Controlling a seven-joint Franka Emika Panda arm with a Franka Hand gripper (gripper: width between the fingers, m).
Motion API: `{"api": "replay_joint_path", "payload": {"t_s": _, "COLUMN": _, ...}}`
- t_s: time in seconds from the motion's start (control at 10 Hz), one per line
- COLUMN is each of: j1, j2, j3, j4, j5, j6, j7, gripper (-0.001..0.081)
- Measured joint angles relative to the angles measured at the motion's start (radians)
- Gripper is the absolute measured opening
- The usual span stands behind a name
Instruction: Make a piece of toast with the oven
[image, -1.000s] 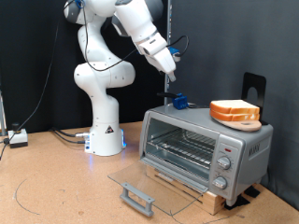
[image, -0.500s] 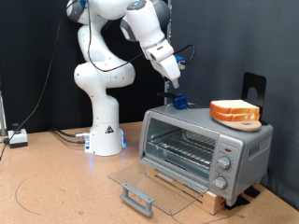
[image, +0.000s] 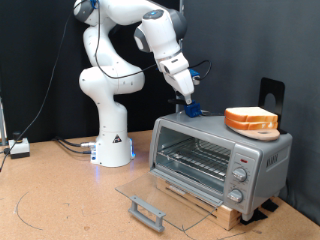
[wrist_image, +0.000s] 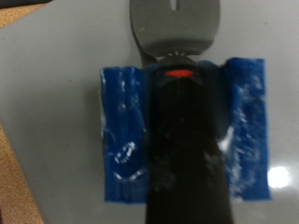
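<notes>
The silver oven (image: 218, 160) stands at the exterior view's lower right. Its glass door (image: 150, 200) is open and lies flat in front, and the wire rack (image: 195, 155) shows inside with nothing on it. Two alike bread slices are stacked on the oven's top at its right end, and the piece of toast (image: 251, 120) is one of them. My gripper (image: 190, 107) hovers just over the oven top's left end, well left of the slices. In the wrist view the two sides of a blue block (wrist_image: 126, 131) flank a black part above the grey oven top (wrist_image: 56, 56). No bread is between them.
The white robot base (image: 112, 140) stands left of the oven on a brown table. Cables and a small box (image: 18, 147) lie at the far left. A black stand (image: 272, 95) rises behind the oven's right end.
The arm has swung to the exterior view's right and down. This brought the gripper closer to the oven top's left end. The bread and the oven have not moved.
</notes>
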Motion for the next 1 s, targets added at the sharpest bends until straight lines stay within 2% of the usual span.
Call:
{"api": "replay_joint_path", "payload": {"t_s": 0.5, "j1": 0.000, "j2": 0.053, "j3": 0.118, "j4": -0.012, "j5": 0.104, "j6": 0.093, "j7": 0.000, "gripper": 0.0807}}
{"api": "replay_joint_path", "payload": {"t_s": 1.0, "j1": 0.000, "j2": 0.111, "j3": 0.173, "j4": -0.012, "j5": 0.181, "j6": 0.153, "j7": -0.004, "gripper": 0.0807}}
